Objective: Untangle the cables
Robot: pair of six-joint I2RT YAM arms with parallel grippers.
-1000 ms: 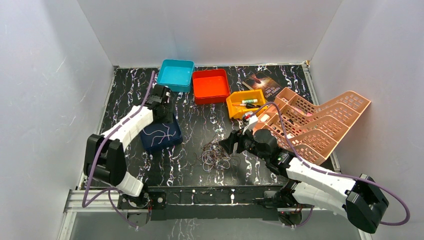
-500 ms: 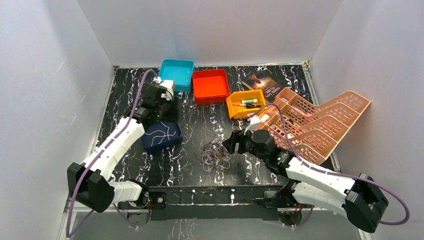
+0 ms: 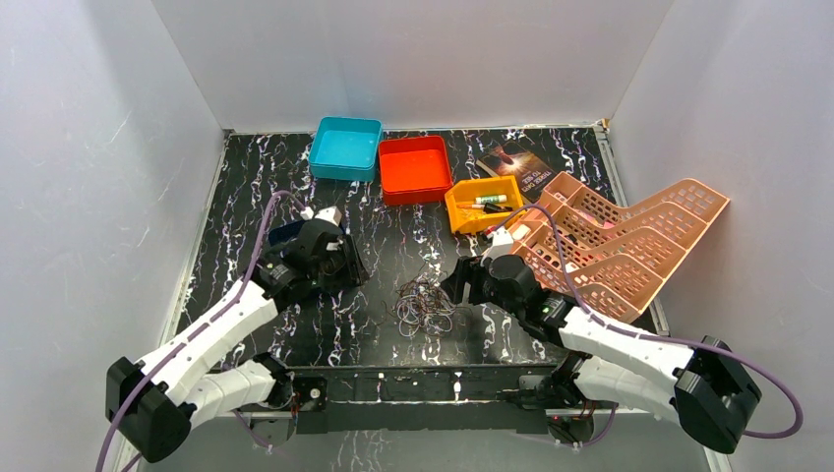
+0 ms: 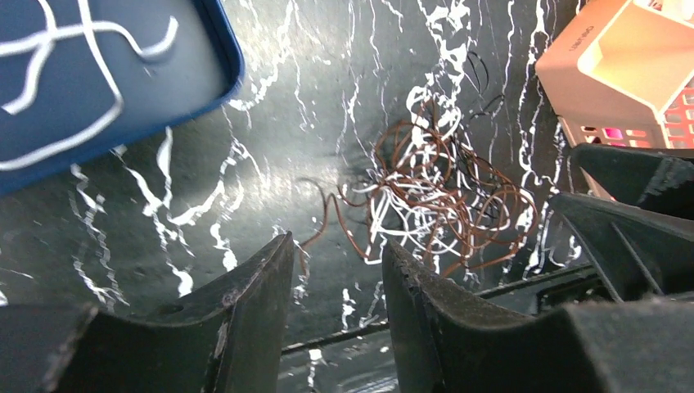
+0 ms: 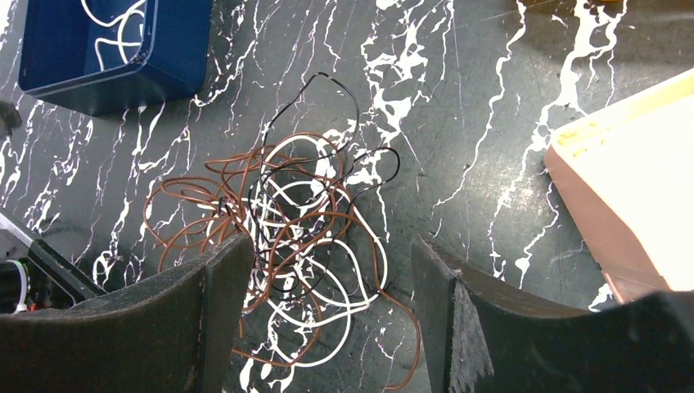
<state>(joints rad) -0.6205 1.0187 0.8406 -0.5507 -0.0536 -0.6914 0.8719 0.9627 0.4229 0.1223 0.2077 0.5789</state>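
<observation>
Cables (image 3: pixel 423 305), brown, white and black, are lying tangled by the middle of the desk's (image 3: pixel 393 246) near edge. Right tool (image 5: pixel 329 241) is hanging just over them, spread wide, gripping nothing. Left tool (image 4: pixel 337 246) is hovering near their left side, parted and empty.

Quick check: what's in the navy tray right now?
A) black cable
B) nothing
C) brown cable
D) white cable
D: the right wrist view shows loops of white cable lying inside the navy tray. The brown and black strands are all in the tangle out on the table.
</observation>
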